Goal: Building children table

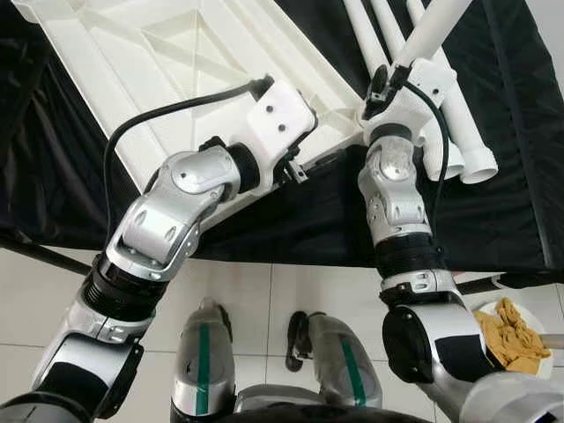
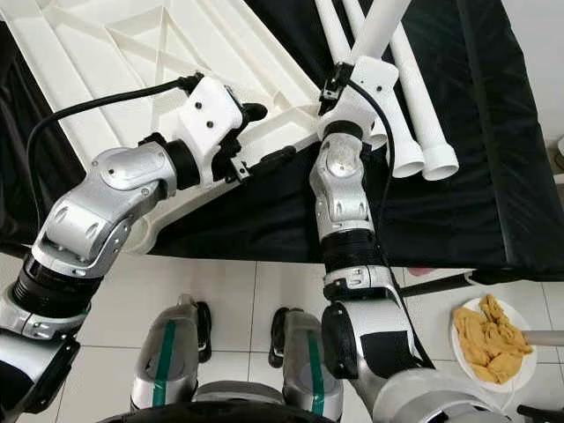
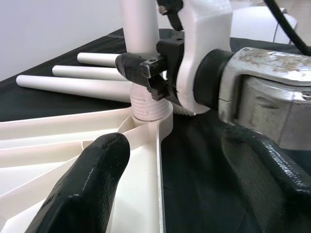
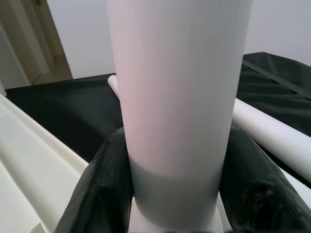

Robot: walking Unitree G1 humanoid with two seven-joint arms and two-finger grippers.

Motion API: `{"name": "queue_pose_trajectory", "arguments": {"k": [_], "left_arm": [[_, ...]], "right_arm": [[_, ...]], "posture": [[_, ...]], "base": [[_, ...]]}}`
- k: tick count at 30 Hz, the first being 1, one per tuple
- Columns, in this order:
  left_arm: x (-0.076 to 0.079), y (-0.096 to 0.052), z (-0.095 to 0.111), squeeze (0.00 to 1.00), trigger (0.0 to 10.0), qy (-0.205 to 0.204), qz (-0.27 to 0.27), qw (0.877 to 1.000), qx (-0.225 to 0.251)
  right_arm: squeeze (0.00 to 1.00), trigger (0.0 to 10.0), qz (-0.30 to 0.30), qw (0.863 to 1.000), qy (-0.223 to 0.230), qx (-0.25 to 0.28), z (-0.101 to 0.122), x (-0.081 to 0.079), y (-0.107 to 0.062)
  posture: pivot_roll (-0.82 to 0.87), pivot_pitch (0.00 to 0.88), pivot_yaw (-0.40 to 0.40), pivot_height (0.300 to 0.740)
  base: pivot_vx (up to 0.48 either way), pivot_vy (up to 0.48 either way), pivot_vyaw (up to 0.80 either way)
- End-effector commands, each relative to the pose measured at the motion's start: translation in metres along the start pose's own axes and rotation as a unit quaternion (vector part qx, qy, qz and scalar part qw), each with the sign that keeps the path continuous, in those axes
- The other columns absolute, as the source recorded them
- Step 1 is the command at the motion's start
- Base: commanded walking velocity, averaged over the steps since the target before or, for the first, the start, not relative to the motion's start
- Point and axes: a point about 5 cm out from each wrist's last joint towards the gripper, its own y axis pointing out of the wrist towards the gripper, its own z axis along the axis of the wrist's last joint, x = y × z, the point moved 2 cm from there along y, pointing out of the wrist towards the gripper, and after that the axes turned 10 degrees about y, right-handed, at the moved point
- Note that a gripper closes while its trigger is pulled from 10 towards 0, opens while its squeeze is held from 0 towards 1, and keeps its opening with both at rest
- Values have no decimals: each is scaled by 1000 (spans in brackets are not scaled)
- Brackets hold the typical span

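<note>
- Tabletop: far and left portions cut off by frame edge; near edge partly hidden behind left arm wrist housing.
- Upright leg: top out of frame in every view; threaded base partly hidden by right gripper.
- Spare legs lying on the black cloth: far ends in view; count uncertain where right arm overlaps them.
- Left gripper fingertips: cropped at frame edge, close and blurred.
- Plate on floor, near right: contents yellowish, too small to identify.
</note>
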Motion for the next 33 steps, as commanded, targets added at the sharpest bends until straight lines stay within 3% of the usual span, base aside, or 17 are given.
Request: {"name": "queue_pose_trajectory", "arguments": {"k": [1,8,9,10,11,23,24,25,33], "left_arm": [[2,-1,4,0,10000,7,-3,1000,6],[2,-1,5,0,10000,8,-2,1000,6],[2,-1,5,0,10000,8,-2,1000,5],[2,-1,5,0,10000,8,-2,1000,5],[2,-1,5,0,10000,8,-2,1000,5],[2,0,6,0,10000,9,-4,1000,9],[2,1,6,0,10000,9,-4,1000,9],[3,1,6,0,10000,9,-4,1000,10],[2,1,7,0,10000,10,-5,1000,11]], "right_arm": [[0,10000,-46,998,-15,-46,-21,20,-3],[0,10000,-28,998,-15,-47,-23,16,-5],[596,10000,-25,999,-14,-45,-23,16,-5],[596,10000,-24,999,-13,-43,-22,16,-5],[1000,10000,-17,999,-13,-39,-21,15,-5],[1000,10000,-2,999,-19,-26,-18,14,-4],[773,10000,1,1000,-21,-23,-16,14,-3],[0,10000,13,1000,-19,-21,-15,13,-2],[0,10000,93,995,-6,-25,-10,8,2]], "posture": [[90,94,-50,740],[93,92,-53,740],[92,90,-53,740],[92,90,-53,740],[91,89,-53,740],[87,79,-54,740],[87,77,-54,740],[87,77,-54,740],[86,75,-53,740]], "base": [[0,0,0],[0,0,0],[0,0,0],[0,0,0],[0,0,0],[0,0,0],[0,0,0],[0,0,0],[0,0,0]]}}
